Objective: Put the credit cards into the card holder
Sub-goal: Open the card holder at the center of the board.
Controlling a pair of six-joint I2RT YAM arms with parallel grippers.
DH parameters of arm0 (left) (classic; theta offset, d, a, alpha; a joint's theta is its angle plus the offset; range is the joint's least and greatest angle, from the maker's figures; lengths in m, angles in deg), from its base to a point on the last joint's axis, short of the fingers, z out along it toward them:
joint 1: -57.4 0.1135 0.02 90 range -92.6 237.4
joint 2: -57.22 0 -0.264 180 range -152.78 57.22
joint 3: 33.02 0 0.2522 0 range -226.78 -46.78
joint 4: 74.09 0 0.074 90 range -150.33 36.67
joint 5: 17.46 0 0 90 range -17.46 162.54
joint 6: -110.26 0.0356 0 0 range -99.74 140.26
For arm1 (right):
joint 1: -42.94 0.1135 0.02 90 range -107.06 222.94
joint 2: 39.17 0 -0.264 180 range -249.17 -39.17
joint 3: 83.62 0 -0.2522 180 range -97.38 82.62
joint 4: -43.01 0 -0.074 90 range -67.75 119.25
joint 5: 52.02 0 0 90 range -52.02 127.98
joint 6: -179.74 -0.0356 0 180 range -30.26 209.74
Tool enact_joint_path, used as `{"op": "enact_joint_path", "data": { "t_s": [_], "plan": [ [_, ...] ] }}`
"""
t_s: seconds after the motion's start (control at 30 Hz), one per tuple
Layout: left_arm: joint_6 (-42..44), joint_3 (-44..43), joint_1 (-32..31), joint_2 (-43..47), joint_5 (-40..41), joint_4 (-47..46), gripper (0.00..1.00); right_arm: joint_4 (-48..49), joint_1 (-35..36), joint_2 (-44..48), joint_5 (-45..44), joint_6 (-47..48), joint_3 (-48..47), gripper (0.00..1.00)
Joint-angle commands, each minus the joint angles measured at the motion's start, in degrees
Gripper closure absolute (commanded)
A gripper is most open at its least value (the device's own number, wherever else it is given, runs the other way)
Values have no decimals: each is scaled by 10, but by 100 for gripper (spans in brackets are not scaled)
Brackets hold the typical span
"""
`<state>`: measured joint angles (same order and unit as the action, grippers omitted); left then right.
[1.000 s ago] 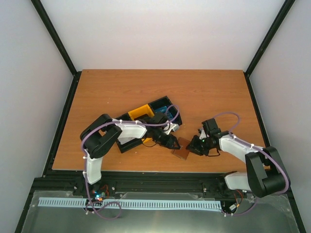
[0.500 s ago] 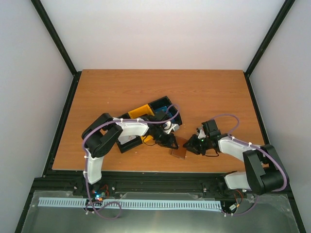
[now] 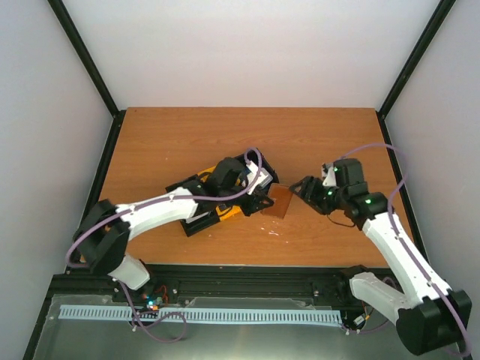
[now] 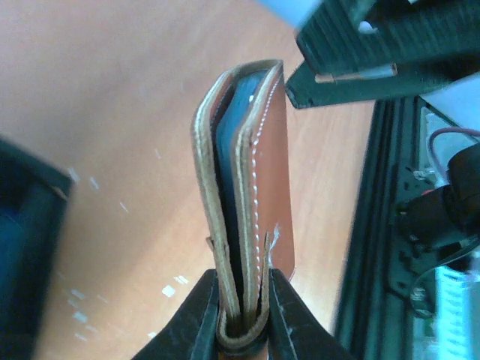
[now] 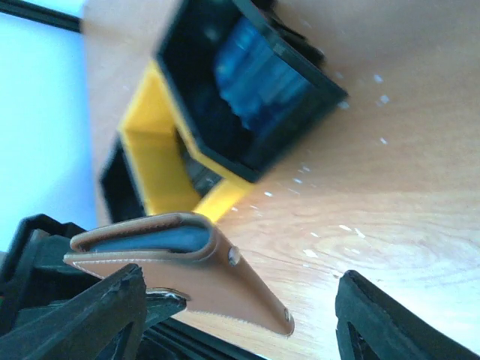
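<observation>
The left arm (image 3: 161, 208) and right arm (image 3: 395, 241) are built alike: smooth white shells cover the long links, bulky black housings sit at the joints, and the black wrists end in matte black jaws. A thin purple cable (image 3: 255, 150) runs along each arm in loose loops, held down by small white ties. Small green lights (image 3: 367, 200) glow on the right wrist.
</observation>
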<state>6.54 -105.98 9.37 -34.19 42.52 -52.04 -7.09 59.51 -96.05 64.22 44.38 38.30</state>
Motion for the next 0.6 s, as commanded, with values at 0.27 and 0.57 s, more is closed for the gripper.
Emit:
{"op": "enact_joint_path", "data": {
  "t_s": [0.27, 0.57],
  "plan": [
    [600, 106, -5, 110, 214, -361, 99, -20, -20, 8, 151, -137, -149, 12],
    [790, 138, -5, 101, 205, -520, 99, 3, -8, -27, 159, -150, -152, 12]
  ]
}}
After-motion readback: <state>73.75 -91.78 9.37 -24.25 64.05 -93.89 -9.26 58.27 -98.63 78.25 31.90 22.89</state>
